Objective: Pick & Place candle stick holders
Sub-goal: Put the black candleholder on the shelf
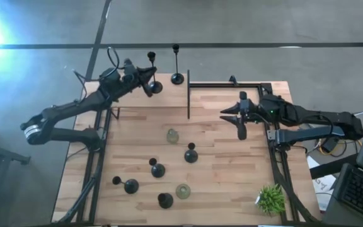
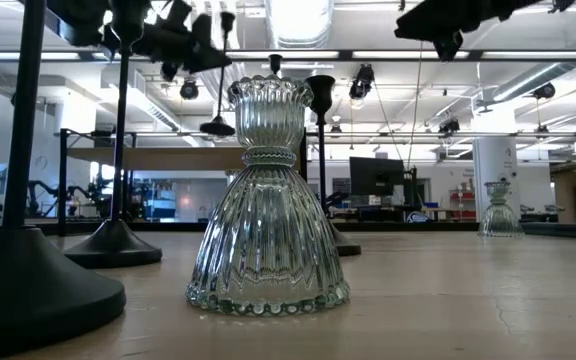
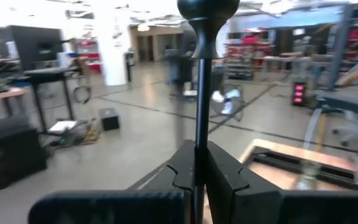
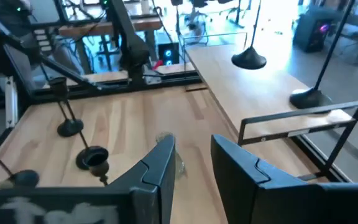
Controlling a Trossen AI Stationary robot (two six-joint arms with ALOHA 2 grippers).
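Holding a tall black holder by its thin stem: left gripper, fingers clenched on the stem, at the far left corner of the table.
Standing just beside it at the far edge, by the thin black divider rail: second tall black holder, untouched.
Hovering over the right half of the table, above bare wood: right gripper, fingers parted, grasping nothing.
Standing mid-table: glass holder; short black holder near it.
Grouped toward the near edge: three black holders; second glass holder just beside the last.
Sitting at the near right corner: small green plant.
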